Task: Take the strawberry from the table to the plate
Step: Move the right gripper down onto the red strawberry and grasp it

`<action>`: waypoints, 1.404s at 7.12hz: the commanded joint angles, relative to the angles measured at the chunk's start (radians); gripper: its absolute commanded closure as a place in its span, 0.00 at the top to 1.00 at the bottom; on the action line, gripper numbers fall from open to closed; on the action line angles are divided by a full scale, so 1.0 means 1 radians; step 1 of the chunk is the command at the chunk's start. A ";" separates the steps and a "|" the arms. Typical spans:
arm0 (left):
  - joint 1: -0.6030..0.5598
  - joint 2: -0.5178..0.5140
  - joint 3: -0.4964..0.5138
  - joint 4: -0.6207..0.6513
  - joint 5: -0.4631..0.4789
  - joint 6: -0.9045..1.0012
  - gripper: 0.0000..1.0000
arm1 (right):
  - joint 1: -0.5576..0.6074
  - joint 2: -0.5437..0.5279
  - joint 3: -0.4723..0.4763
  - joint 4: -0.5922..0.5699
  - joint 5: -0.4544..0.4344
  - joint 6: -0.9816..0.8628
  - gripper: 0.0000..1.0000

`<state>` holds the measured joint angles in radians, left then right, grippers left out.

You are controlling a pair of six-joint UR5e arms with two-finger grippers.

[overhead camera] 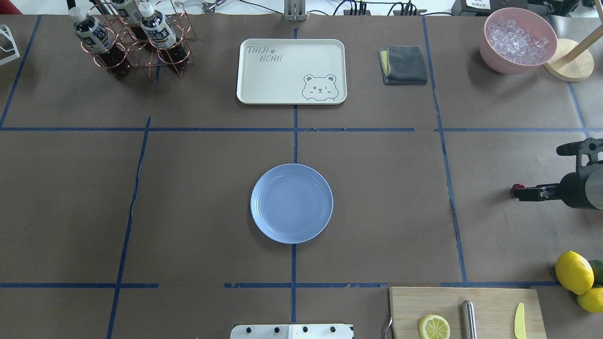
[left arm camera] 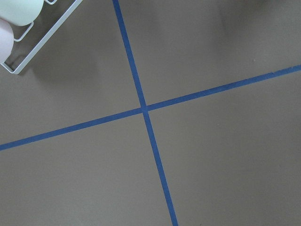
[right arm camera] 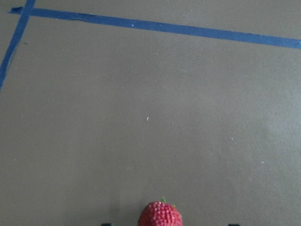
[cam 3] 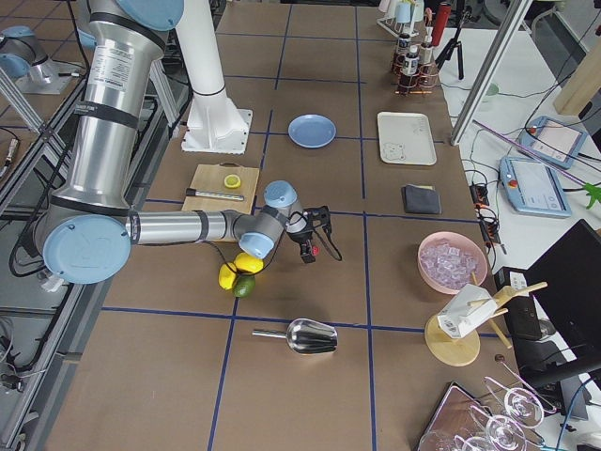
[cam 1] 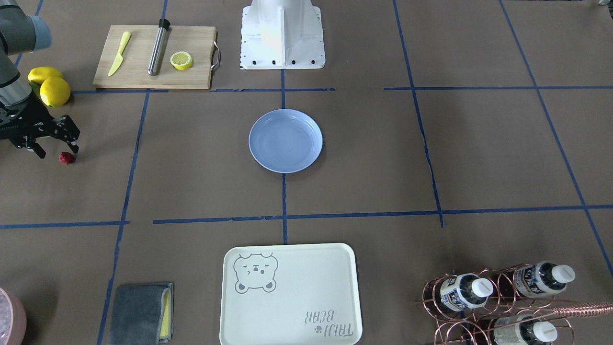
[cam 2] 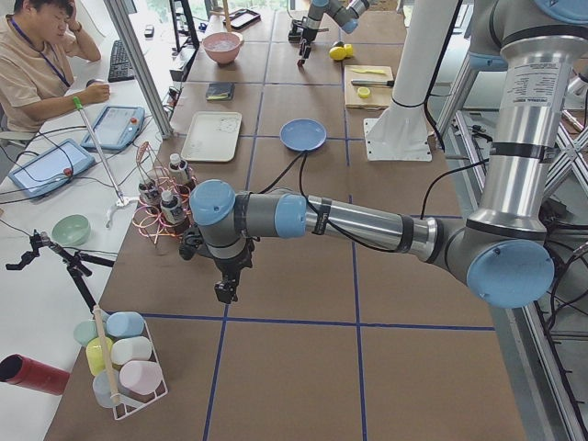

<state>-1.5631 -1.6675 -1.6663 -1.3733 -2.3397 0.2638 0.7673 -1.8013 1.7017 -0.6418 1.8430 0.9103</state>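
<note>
The strawberry (cam 1: 66, 158), small and dark red, lies on the brown paper table (cam 1: 201, 158) far out on the robot's right side. My right gripper (cam 1: 57, 151) hovers open just over it, one finger to each side. In the right wrist view the strawberry (right arm camera: 160, 215) sits at the bottom edge, centred. From overhead the strawberry (overhead camera: 518, 187) peeks out beside the right gripper (overhead camera: 519, 192). The light-blue plate (cam 1: 285, 140) (overhead camera: 291, 203) rests empty at the table's centre. My left gripper (cam 2: 223, 292) hangs over bare table (left arm camera: 211, 155) at the left end; I cannot tell whether it is open or shut.
Two lemons (cam 1: 52, 88) lie close behind the right arm. A wooden board (cam 1: 155, 57) carries a lemon half, a yellow knife and a metal cylinder. A cream bear tray (cam 1: 289, 294), a grey cloth (cam 1: 141, 314) and a copper bottle rack (cam 1: 498, 302) line the far side.
</note>
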 commanded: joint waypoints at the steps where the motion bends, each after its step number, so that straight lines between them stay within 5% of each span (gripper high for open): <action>1: 0.000 0.006 -0.001 -0.001 -0.001 0.000 1.00 | -0.002 0.025 -0.022 0.005 -0.007 -0.005 0.60; 3: 0.002 0.005 0.000 -0.001 -0.001 0.000 1.00 | 0.000 0.017 -0.020 0.004 -0.007 -0.005 0.00; 5: 0.002 0.006 0.003 -0.003 -0.001 0.000 1.00 | -0.009 0.045 -0.001 -0.004 -0.002 0.008 0.00; 6: 0.002 0.006 0.003 -0.001 -0.001 0.000 1.00 | -0.009 0.148 0.009 -0.081 0.002 0.065 0.00; 8: 0.002 0.005 0.002 -0.001 -0.001 0.000 1.00 | -0.061 0.396 0.115 -0.424 -0.008 0.149 0.00; 10: 0.002 0.005 -0.001 -0.001 -0.001 0.000 1.00 | -0.185 0.714 0.138 -0.795 -0.117 0.299 0.00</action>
<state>-1.5616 -1.6625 -1.6652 -1.3747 -2.3409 0.2638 0.6618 -1.2774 1.8242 -1.2115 1.7946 1.1173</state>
